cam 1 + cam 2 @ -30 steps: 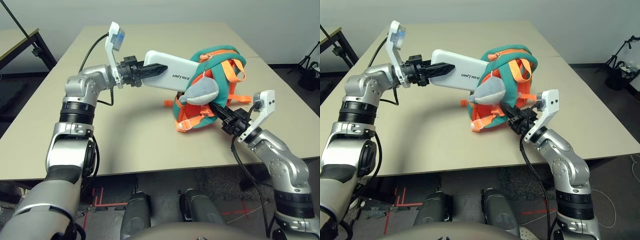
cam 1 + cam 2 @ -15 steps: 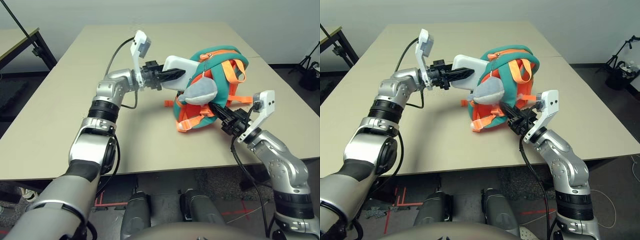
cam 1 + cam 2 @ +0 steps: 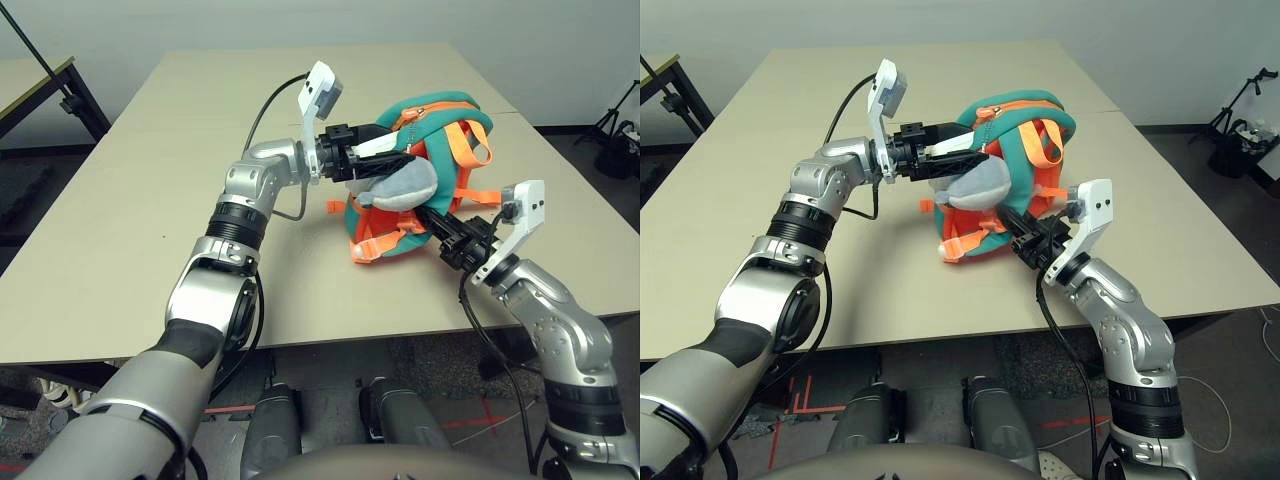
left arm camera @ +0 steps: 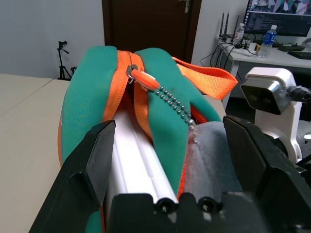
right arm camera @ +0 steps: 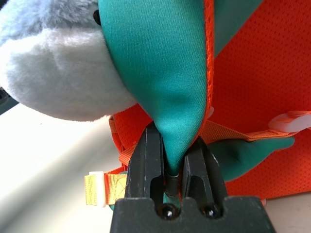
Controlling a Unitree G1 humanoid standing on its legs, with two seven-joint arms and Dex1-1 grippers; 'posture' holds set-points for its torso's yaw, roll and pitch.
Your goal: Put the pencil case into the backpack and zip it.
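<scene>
Pencil case between spread left pincer

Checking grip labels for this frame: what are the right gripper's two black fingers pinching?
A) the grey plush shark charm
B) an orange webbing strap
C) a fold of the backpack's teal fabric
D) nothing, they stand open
C. In the right wrist view the right gripper is shut on a fold of teal fabric of the small teal-and-orange backpack; the grey plush shark charm sits beside it, unheld.
</scene>
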